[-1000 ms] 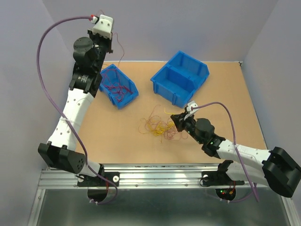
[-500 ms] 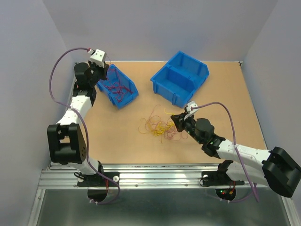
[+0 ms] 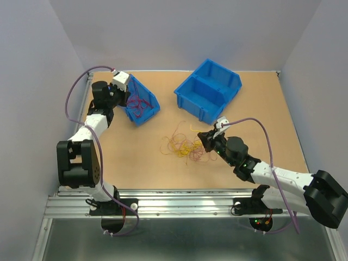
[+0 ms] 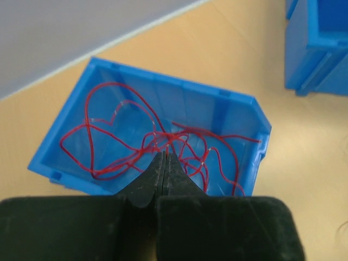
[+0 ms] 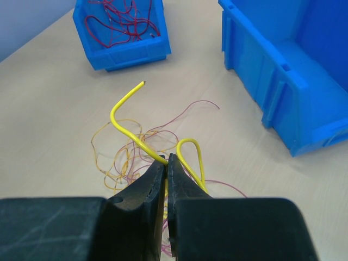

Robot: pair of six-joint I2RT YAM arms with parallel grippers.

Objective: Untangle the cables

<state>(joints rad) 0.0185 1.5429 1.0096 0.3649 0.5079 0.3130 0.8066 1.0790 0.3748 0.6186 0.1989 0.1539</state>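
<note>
Overhead, a tan table (image 3: 136, 163) sits boxed by pale grey walls (image 3: 179, 32), with a metal rail (image 3: 179, 198) along its 6 o'clock edge. The cables (image 3: 185, 147) lie in a loose tangle just off centre on the bare board. The right gripper (image 5: 166, 159) meets them from 4 o'clock, jaws pinched on a yellow wire (image 5: 112, 115) arching up free. At 10 o'clock a small bin (image 4: 179, 103) holds red wires (image 4: 168, 142). The left gripper (image 4: 165, 157) hangs over it, jaws pressed together; whether a strand is caught cannot be told. A big bin (image 3: 191, 104) stands at 1 o'clock. Orange strands are too fine to trace singly, and that gripper hides the small bin's 9 o'clock end from above
</note>
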